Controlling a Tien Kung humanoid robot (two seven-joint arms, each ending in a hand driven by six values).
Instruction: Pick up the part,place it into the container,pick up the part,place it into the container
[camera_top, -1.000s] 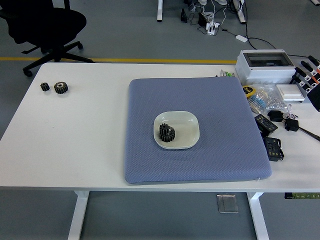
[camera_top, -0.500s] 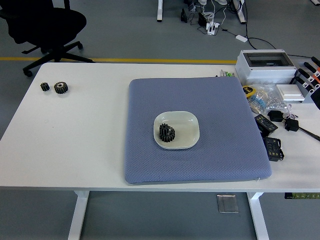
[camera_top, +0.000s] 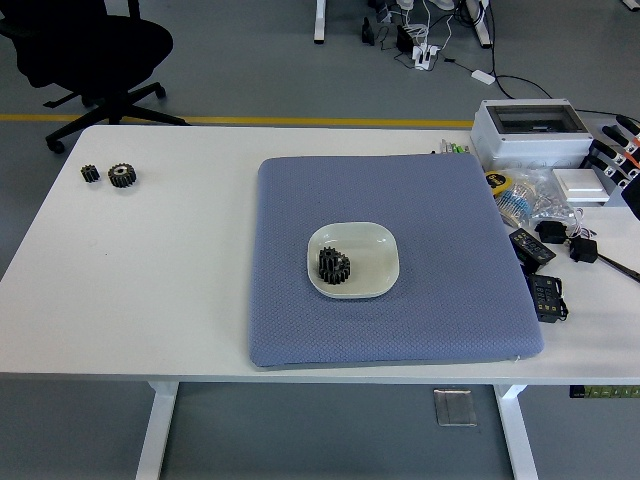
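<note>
A white worktop (camera_top: 170, 290) carries a blue mat (camera_top: 440, 230). The right hand (camera_top: 622, 150) sits at the far right edge, fingers apparently extended, grasping nothing; well left, gears (camera_top: 334, 265) lie inside the dish (camera_top: 375, 250).

This looks like a lab or engineering workspace with an office feel. A white height-adjustable table (camera_top: 150, 260) stands on grey floor marked with a yellow line (camera_top: 200, 119), with a black swivel chair (camera_top: 90, 50) at eleven o'clock. At two o'clock sit a grey electrical enclosure (camera_top: 530, 132), black adapters (camera_top: 545, 280) and loose cables (camera_top: 430, 45), beyond a blue pad (camera_top: 400, 200).
</note>
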